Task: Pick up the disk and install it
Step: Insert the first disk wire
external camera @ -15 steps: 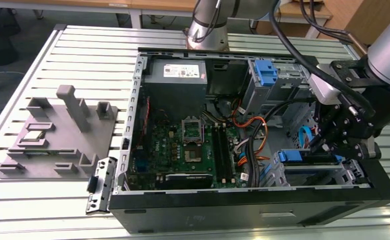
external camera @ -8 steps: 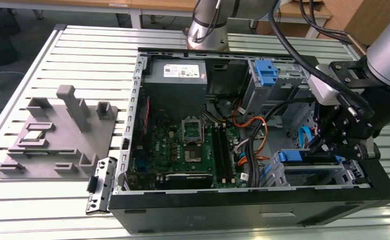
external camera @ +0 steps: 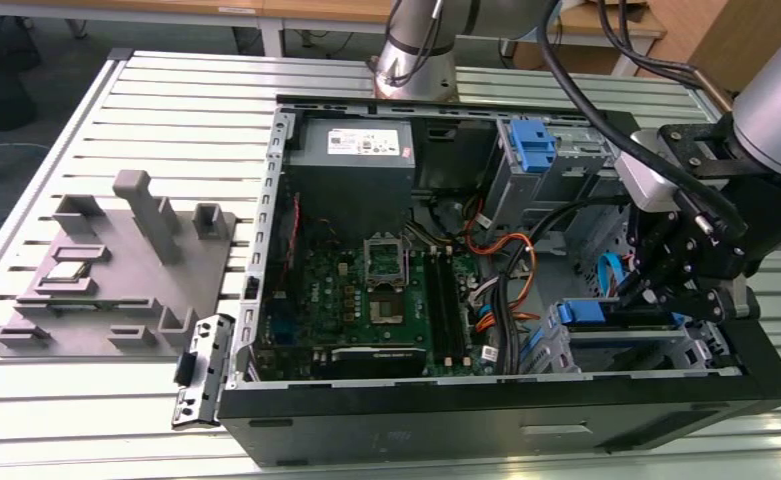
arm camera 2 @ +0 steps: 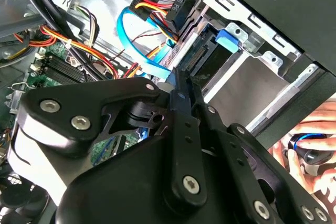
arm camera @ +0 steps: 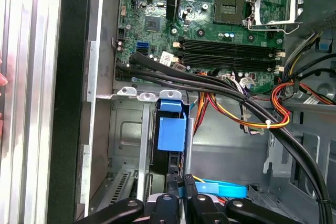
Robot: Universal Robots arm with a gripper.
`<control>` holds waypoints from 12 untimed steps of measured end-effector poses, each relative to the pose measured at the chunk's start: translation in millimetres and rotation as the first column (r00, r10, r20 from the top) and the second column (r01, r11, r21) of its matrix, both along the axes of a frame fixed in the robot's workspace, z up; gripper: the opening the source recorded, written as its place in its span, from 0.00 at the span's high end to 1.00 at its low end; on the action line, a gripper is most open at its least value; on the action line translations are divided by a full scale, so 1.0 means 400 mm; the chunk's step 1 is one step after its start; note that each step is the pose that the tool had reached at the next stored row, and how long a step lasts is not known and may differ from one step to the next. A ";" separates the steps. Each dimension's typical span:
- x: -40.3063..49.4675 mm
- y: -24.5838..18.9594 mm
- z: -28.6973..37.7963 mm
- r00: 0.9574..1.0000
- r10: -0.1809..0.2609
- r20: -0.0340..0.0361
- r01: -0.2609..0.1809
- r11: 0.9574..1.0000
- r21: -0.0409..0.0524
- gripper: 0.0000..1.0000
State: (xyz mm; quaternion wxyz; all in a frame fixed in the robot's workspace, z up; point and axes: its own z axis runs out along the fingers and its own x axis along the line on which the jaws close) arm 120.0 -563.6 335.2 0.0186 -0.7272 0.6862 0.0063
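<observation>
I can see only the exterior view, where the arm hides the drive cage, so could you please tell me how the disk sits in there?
Observer: In the first wrist view the disk stands on edge in a slot of the metal cage. Its blue rail faces the camera, and the gripper is right beside it.
Operator: Thank you. Is anyone close to the machine?
Observer: Yes. In the second wrist view a hand rests just outside the black case, holding something blue and black.
</observation>
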 end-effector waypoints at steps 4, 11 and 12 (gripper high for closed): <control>0.000 -0.001 -0.007 1.000 0.000 0.001 0.000 1.000 0.000 0.84; 0.000 -0.001 -0.011 1.000 0.000 0.001 0.000 1.000 0.000 0.84; 0.000 -0.001 -0.011 1.000 0.000 0.001 0.000 1.000 0.000 0.84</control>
